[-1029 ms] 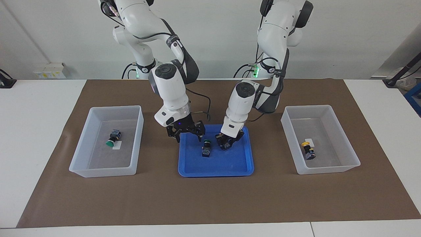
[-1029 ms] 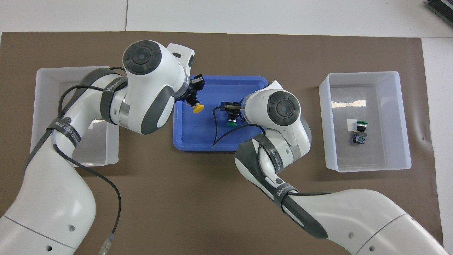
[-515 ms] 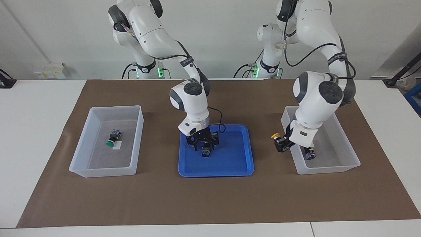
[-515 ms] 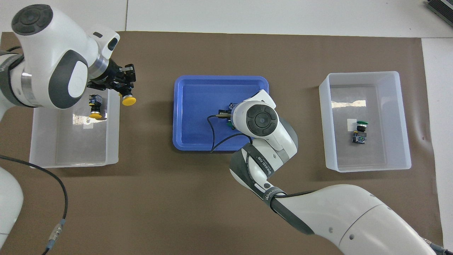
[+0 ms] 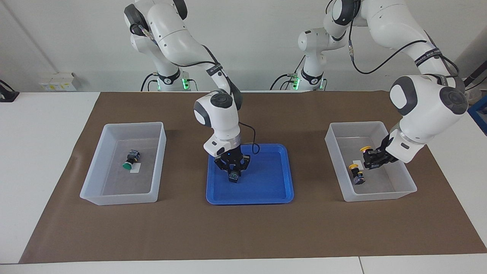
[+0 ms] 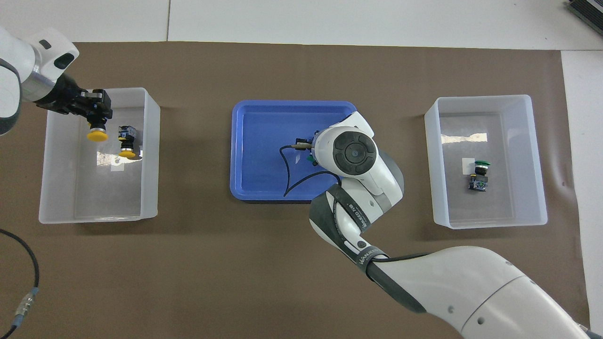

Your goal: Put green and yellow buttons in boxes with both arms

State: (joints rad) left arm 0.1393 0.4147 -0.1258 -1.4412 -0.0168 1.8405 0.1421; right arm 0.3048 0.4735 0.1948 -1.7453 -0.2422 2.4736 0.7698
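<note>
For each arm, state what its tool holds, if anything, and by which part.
The left tool holds a yellow button by its dark body, over the box. The right tool is down around the green button in the blue tray; grip unclear.

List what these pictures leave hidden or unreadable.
- Green button in the blue tray: in the overhead view the right arm's wrist covers it; in the facing view the right gripper hides its cap.
- Left arm: cut off by the overhead view's edge.
- Labels in both boxes: too small to read.
</note>
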